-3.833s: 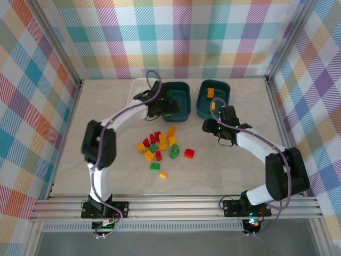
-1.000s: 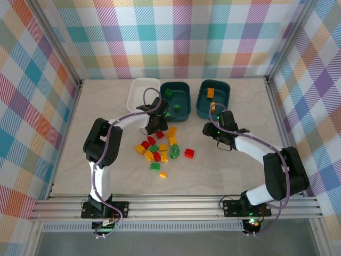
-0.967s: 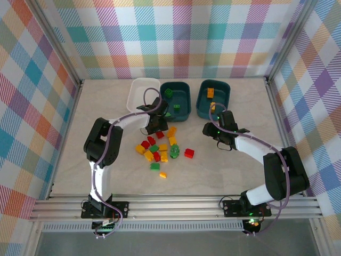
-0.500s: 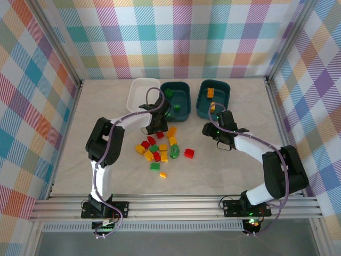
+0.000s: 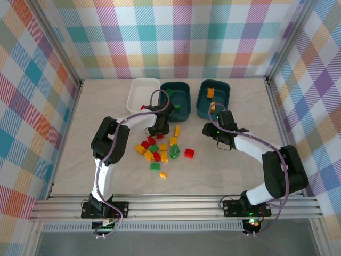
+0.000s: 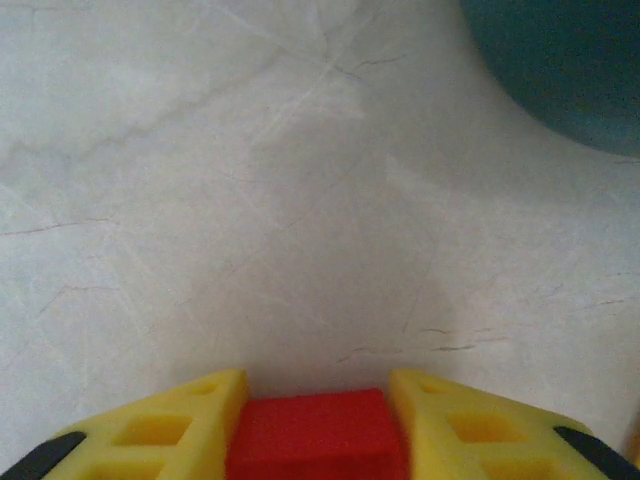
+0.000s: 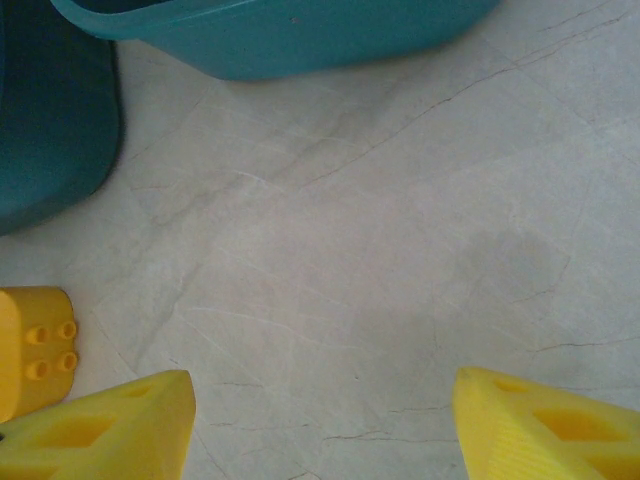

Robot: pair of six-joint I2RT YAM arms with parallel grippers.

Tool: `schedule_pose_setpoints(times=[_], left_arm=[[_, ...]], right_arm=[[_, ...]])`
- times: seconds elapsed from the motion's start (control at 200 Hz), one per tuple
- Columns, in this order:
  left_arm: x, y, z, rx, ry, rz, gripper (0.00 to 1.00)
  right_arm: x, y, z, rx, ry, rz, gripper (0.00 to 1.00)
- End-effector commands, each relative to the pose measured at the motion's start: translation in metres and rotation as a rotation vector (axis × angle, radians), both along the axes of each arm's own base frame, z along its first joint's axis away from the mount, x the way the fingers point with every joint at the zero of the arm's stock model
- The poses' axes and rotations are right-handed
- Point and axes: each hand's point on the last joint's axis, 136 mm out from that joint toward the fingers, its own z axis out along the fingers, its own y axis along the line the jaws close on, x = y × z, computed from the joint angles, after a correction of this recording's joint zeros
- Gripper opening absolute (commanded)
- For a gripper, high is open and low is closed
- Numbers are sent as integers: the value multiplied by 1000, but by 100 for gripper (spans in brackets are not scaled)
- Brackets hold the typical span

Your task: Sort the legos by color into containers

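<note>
The left gripper (image 6: 316, 392) is clenched on a small red studded plastic brick (image 6: 318, 438) at the bottom centre of the left wrist view. Both yellow fingers (image 6: 180, 420) press flush against its sides, low over the pale marbled table (image 6: 300, 200). In the top view this gripper (image 5: 160, 128) sits at the upper edge of the loose pile of red, green and yellow-orange bricks (image 5: 158, 154), just below the white rounded plastic tub (image 5: 131, 93).

The lift should go straight up so neighbouring bricks are not dragged, then up-left to the white tub. That is likely red's home, since the middle dark teal tub (image 5: 182, 93) holds green and the right dark teal tub (image 5: 221, 96) holds yellow-orange.

The red brick's visible face spans left to right across the jaws. The frame edge cuts it off, so I cannot tell whether that is its long axis, and no studs show.

The right gripper (image 7: 322, 375) stands spread and empty.
</note>
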Motion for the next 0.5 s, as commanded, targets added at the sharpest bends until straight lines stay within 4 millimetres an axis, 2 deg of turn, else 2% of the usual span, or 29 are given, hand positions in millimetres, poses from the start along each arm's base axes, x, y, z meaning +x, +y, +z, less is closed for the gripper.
schedule_pose_setpoints(times=[0.0, 0.125, 0.2, 0.26, 0.335, 0.39, 0.435, 0.5], left_arm=[[1, 4, 7, 29, -4, -6, 34], [6, 6, 32, 29, -50, -17, 29], [13, 5, 58, 22, -100, -33, 29], [23, 8, 89, 27, -162, -45, 29], [40, 20, 124, 29, -229, -25, 29], [53, 30, 141, 10, -257, 7, 29], [66, 41, 148, -14, -270, 39, 29], [86, 61, 149, -40, -268, 97, 29]], right_arm=[[6, 6, 11, 13, -29, 15, 68], [6, 6, 10, 12, -24, 14, 68], [6, 7, 9, 14, -23, 16, 68], [6, 7, 9, 15, -21, 16, 68], [6, 7, 9, 17, -22, 16, 68], [7, 7, 9, 17, -22, 15, 68], [6, 7, 9, 14, -22, 13, 68], [6, 6, 10, 12, -25, 13, 69]])
